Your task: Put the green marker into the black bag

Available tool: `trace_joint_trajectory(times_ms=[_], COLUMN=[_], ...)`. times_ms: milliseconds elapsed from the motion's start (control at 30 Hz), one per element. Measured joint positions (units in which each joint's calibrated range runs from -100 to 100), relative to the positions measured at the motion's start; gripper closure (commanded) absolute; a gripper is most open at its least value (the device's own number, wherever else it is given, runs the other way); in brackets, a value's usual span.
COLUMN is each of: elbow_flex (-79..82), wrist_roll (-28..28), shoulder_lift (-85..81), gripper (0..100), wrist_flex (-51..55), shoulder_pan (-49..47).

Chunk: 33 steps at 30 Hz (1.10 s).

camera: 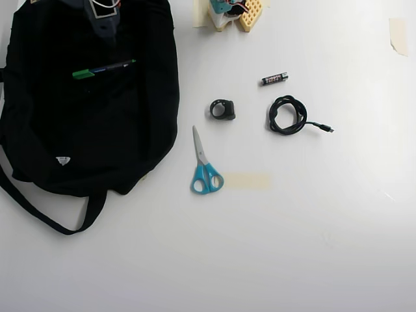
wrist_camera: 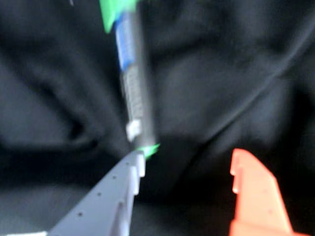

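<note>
In the overhead view the black bag (camera: 39, 130) lies at the left side of the table (camera: 312, 247), and the green marker (camera: 103, 68) lies on its upper part. To the right of the bag lie the scissors (camera: 204, 166), with a small ring-shaped object (camera: 223, 109) above them. Further right lies the coiled cable (camera: 288, 116), and the battery (camera: 274, 78) lies just above it.
</note>
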Motion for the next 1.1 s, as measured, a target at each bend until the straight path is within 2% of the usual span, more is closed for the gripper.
trace_joint_trajectory(times_ms=[133,200,267,400,667,833,1100], elbow_flex=[-0.1,0.2,0.2,0.2,1.4,5.3,15.3], wrist_roll=[-0.2,-2.2,-3.8,-5.1,-4.7,-0.1,1.5], shoulder_lift=[-9.4,-20.8,-26.0,-27.5,-34.5,-39.3,-46.7], gripper=[78,91,98,98,98,98,98], wrist_flex=[3.0,4.0,4.0,4.0,4.5,5.3,5.3], shoulder_pan=[-11.1,-23.2,-32.2,-45.3,-51.1,-53.8,-54.3])
